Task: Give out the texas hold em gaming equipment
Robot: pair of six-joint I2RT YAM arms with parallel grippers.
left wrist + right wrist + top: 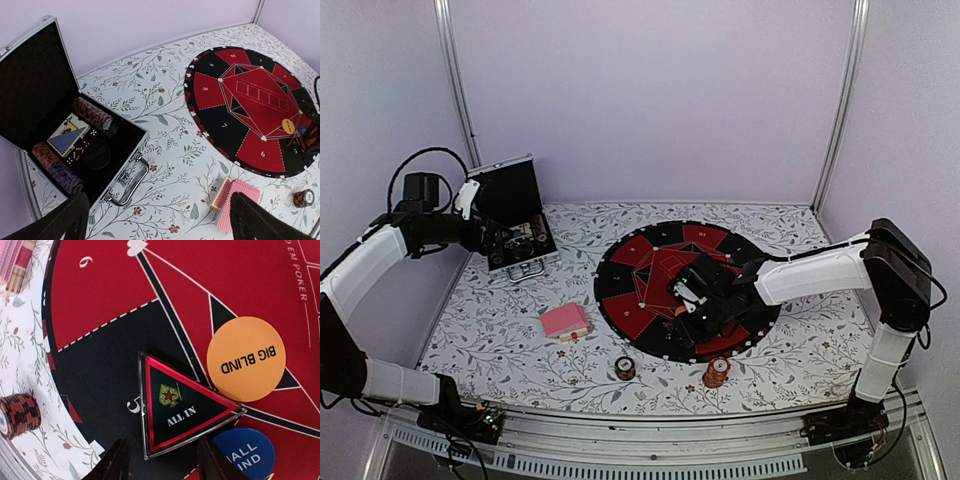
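My right gripper (162,465) hangs low over the round poker mat (650,255), half open, its two dark fingers straddling the near edge of a triangular "ALL IN" marker (180,407) that lies flat on the mat. Beside the marker lie an orange "BIG BLIND" disc (246,358) and a blue disc (245,455). A pink-backed card deck (565,321) rests on the cloth left of the mat. Two chip stacks stand near the front: brown (625,368) and red-and-white (717,373). My left gripper (160,230) is wide open and holds nothing, high up near the case.
The black silver-edged case (75,135) stands open at the back left, holding rolls of chips, a blue-backed deck, dice and a dark disc. Its metal handle (125,182) faces the table. White walls close in the table's back and sides.
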